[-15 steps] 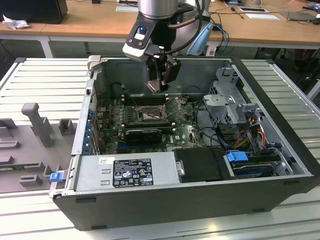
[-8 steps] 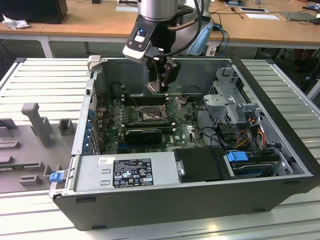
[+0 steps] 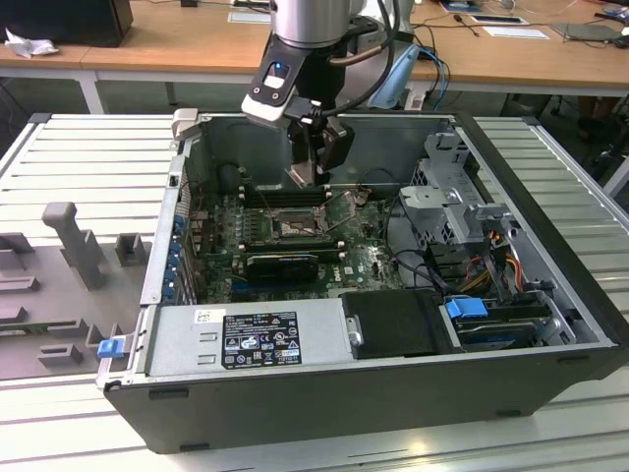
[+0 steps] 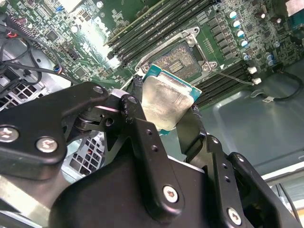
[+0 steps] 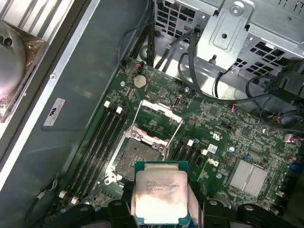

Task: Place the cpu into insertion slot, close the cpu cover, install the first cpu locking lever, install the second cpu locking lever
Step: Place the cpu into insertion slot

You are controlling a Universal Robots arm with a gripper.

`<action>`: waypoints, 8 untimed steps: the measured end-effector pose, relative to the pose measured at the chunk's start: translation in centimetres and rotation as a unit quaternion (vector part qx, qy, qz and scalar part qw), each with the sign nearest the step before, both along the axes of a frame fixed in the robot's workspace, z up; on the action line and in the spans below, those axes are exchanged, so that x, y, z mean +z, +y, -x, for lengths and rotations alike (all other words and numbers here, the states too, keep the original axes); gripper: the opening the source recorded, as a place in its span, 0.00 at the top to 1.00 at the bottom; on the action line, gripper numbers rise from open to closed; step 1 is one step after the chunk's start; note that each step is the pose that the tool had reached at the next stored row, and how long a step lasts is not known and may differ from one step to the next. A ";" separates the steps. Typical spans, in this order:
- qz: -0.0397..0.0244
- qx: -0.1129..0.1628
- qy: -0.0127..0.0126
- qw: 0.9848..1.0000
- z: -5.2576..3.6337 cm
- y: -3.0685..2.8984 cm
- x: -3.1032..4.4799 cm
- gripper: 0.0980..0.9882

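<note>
A robot arm's jaws are clamped on opposite edges of the cpu [image 4: 166,102], holding the pale square chip tilted in the air above the insertion slot [image 4: 183,59] on the motherboard [image 5: 223,128] of an open computer case [image 3: 393,403]. The slot lies bare, with the cpu cover [image 5: 164,109] swung back off it, and rows of memory rails [image 5: 99,137] flank the slot.

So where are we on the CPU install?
Nothing done yet: the insertion slot is empty and the cpu cover is flipped open. In hand: the tool grips the cpu, held clear of the slot. Left: all four steps.
</note>
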State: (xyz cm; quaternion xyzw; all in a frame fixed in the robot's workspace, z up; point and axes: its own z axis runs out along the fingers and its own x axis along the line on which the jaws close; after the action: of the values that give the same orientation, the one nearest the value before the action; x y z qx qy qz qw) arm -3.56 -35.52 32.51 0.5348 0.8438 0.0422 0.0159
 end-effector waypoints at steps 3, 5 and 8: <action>0.000 0.000 0.000 1.000 0.00 0.00 -0.13 0.52; 0.000 0.000 0.000 1.000 0.00 0.00 -0.25 0.52; 0.000 -0.001 0.000 1.000 0.00 0.00 -0.41 0.52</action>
State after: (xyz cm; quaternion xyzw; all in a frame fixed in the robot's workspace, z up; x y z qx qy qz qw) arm -3.56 -35.52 32.10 0.5355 0.8433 0.0422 0.0160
